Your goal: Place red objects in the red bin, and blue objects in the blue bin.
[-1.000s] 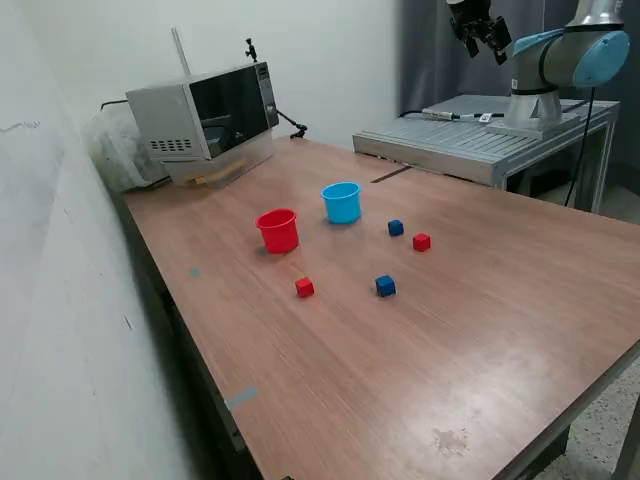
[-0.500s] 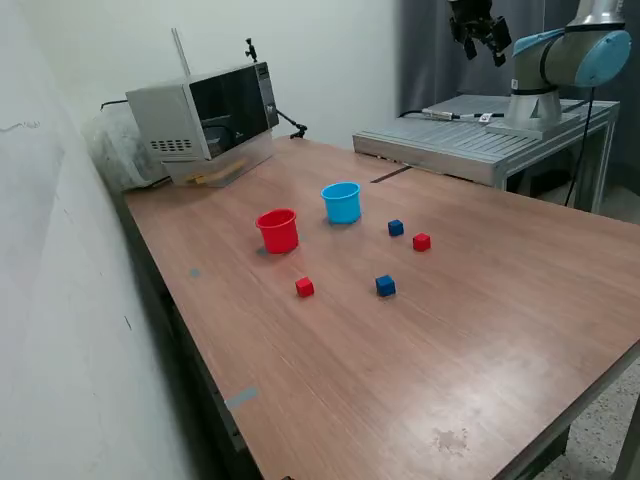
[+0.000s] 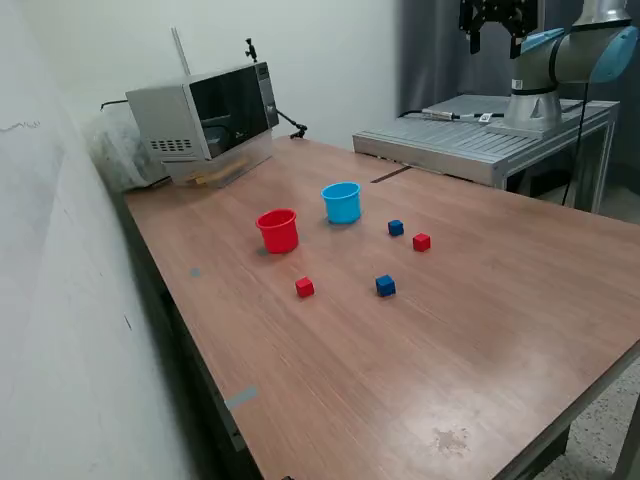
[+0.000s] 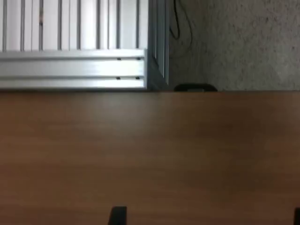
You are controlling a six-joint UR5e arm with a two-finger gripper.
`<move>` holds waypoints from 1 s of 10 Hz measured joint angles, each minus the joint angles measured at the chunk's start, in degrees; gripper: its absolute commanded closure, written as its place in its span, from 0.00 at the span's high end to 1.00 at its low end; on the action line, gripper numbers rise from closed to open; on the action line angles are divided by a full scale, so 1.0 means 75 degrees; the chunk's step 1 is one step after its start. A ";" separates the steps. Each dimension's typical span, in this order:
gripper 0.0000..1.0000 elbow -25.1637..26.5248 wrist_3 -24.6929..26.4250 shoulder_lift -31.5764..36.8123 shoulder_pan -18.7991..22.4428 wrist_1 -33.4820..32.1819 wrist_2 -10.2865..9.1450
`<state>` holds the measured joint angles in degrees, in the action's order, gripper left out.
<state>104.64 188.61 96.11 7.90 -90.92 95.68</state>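
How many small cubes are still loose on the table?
4. Red cube before the red cup; blue cube to its right; blue cube and red cube beside the light blue cup.

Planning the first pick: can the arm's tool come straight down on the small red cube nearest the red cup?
Probably yes. The small red cube sits alone on the wooden table, apart from the red plastic cup, nothing above it. The tool is open, high above the far edge.

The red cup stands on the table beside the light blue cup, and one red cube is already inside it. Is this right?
Not quite. The red cup does stand beside the light blue cup, but both red cubes lie on the table, outside it. The exterior view shows this.
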 measured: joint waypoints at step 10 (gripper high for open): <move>1.00 -0.2572 0.0077 -0.3472 0.1250 -0.1982 0.0801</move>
<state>85.35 189.19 70.07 17.28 -105.79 101.69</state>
